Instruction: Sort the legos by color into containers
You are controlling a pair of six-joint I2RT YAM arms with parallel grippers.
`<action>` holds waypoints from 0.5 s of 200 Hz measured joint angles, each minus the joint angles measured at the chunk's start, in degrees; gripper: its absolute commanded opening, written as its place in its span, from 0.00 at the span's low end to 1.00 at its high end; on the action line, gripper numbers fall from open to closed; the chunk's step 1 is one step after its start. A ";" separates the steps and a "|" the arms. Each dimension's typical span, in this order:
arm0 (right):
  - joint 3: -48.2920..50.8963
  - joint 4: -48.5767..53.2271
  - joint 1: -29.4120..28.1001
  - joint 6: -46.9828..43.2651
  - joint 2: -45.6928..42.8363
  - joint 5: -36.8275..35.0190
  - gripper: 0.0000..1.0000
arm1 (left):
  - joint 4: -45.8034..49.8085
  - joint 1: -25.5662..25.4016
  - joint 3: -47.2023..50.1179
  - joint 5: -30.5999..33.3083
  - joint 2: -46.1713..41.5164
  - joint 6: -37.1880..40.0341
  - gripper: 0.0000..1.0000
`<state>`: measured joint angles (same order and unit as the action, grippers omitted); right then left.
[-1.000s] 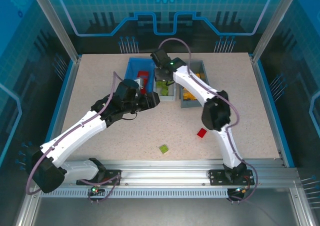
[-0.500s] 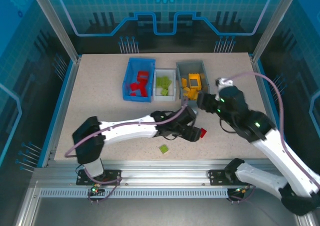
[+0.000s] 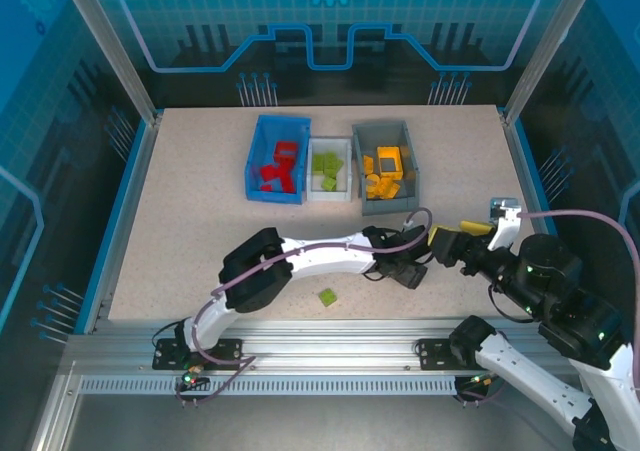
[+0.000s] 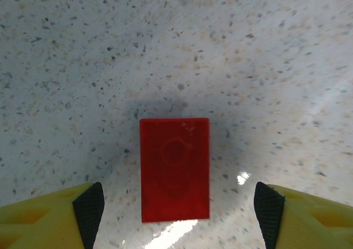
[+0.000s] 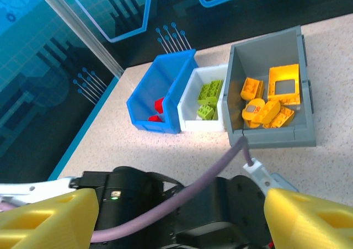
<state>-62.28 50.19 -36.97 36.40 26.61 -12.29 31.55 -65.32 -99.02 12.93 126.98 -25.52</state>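
A lime green brick (image 3: 327,297) lies on the desk (image 3: 180,221), well in front of the grey bin (image 3: 390,207). Nearer that bin, the left pincer (image 4: 179,211) is spread around a flat red brick (image 4: 175,169), not touching it. The right pincer (image 5: 179,221) is also spread.

Speckled table (image 3: 200,221); blue glass walls (image 3: 330,31)

The table top (image 4: 265,50) is seen as smooth, speckled and stone-like, with a glossy glare patch at the lower middle of the left wrist frame. The red brick (image 4: 175,169) is shown as smooth plastic with a dull sheen. The fingers (image 4: 38,221) of the left gripper (image 4: 179,207) are moulded in matt yellow plastic and tipped with black rubbery pads (image 4: 90,211). The blue bin (image 5: 165,78), white bin (image 5: 199,125) and grey bin (image 5: 270,137) are formed of smooth plastic. Brushed metal is seen in the rail (image 3: 330,356).
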 measured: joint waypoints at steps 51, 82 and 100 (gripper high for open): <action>1.97 0.44 0.00 1.18 0.00 1.29 0.79 | 1.62 0.02 -3.48 1.03 4.46 1.62 0.58; 2.16 0.44 0.00 1.55 -0.09 1.27 0.78 | 1.44 0.02 -4.37 1.05 4.68 2.49 0.39; 2.64 0.48 0.00 1.62 -0.28 1.29 0.78 | 1.20 0.02 -4.46 1.46 4.72 2.84 0.37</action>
<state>-59.64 50.68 -36.97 38.02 26.33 -11.00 32.75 -65.30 -103.48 14.39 131.70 -22.68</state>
